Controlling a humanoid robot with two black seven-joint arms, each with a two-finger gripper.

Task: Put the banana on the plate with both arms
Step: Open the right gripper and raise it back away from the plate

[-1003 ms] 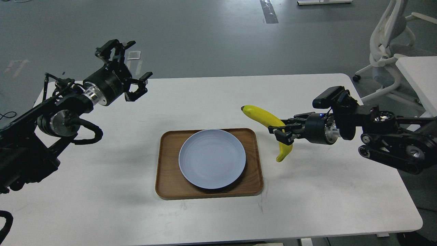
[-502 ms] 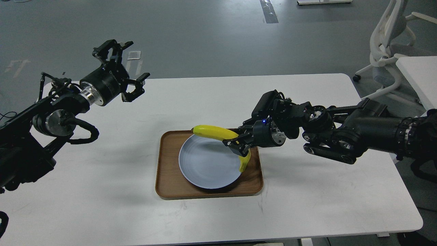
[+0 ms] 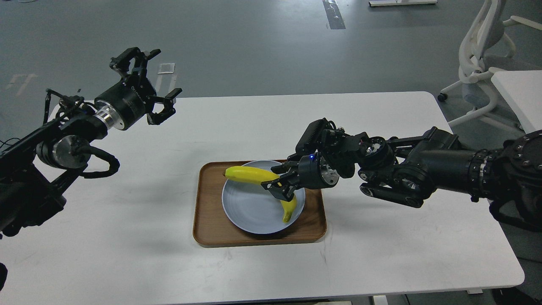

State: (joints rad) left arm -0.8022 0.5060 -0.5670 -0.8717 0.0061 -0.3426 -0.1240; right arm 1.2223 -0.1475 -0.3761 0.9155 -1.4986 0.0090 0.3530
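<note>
The yellow banana (image 3: 250, 174) is being released onto the pale blue plate (image 3: 250, 212), which sits on a brown wooden tray (image 3: 207, 212) at the table's middle. My right gripper (image 3: 279, 188) is opening around the banana near its middle, above the plate's right half. The banana's dark tip reaches over the plate's upper left rim, its other end (image 3: 289, 209) hangs down close to the plate. I cannot tell whether it touches. My left gripper (image 3: 146, 87) is open and empty, raised over the table's far left corner, well apart from the plate.
The white table (image 3: 381, 254) carries only the tray and plate. A white office chair (image 3: 482, 55) and another white table edge (image 3: 518, 93) stand at the far right, off the table. Grey floor lies beyond.
My right arm has carried the banana leftward from the table's right side to over the plate and lowered it. My left gripper has barely moved, still open.
</note>
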